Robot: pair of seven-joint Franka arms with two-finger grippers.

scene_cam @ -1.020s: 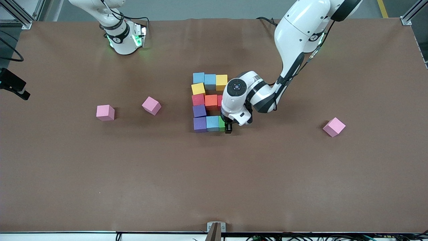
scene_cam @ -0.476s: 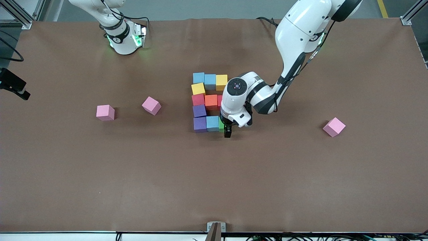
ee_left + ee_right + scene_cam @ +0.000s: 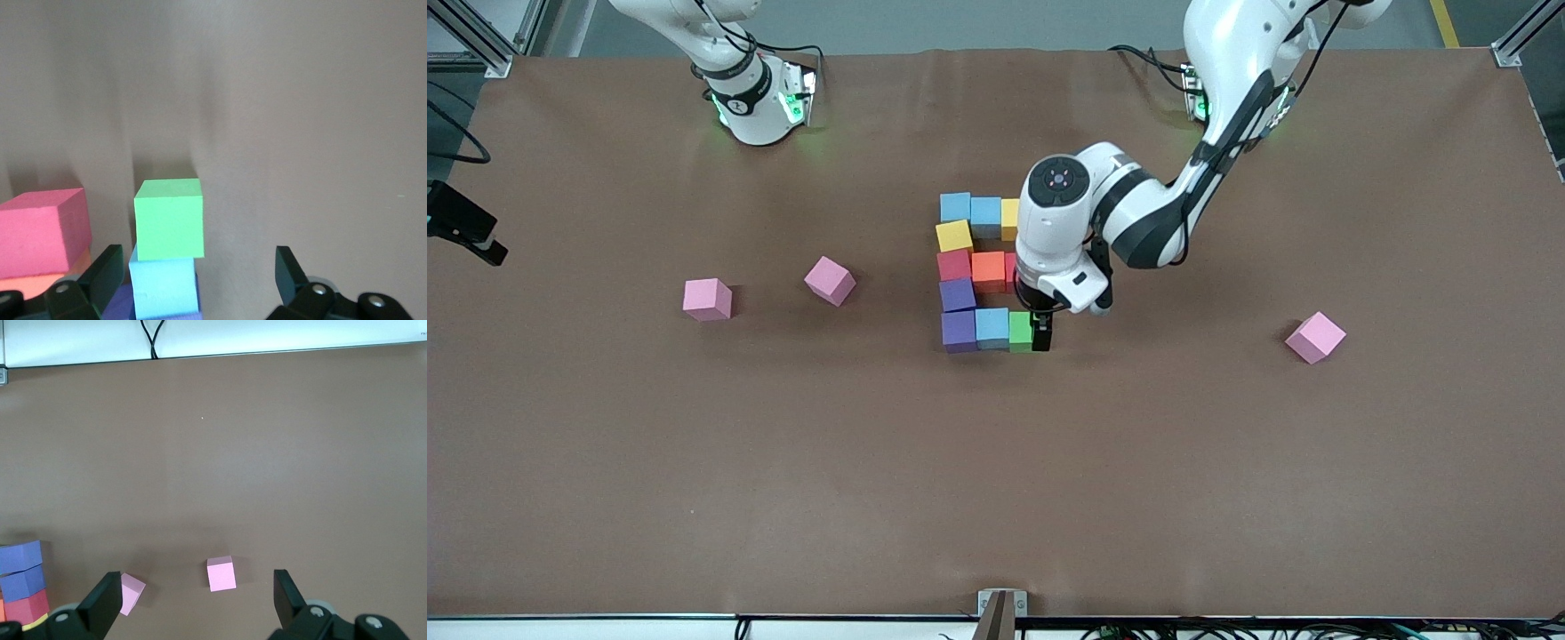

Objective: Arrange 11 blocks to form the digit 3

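Observation:
The digit 3 stands mid-table as coloured blocks. Its bar farthest from the front camera is light blue (image 3: 955, 206), light blue (image 3: 985, 212) and a partly hidden yellow block. A yellow block (image 3: 954, 236) joins it to red (image 3: 953, 264) and orange (image 3: 988, 267). A purple block (image 3: 957, 294) leads to purple (image 3: 959, 329), light blue (image 3: 991, 326) and the green block (image 3: 1020, 331). My left gripper (image 3: 1040, 333) is open and empty well above the green block's outer end. In the left wrist view (image 3: 198, 277) the green block (image 3: 169, 217) lies apart from both fingers. My right gripper (image 3: 195, 600) is open and waits.
Three pink cubes lie apart from the figure: two toward the right arm's end (image 3: 708, 299) (image 3: 830, 281), one toward the left arm's end (image 3: 1315, 337). The right wrist view shows two of them (image 3: 221, 573) (image 3: 131, 593). The left forearm hangs over the figure's open side.
The left hand has risen and drawn back toward its base, uncovering the green block, which stays at the end of the near bar. The right arm has not moved.

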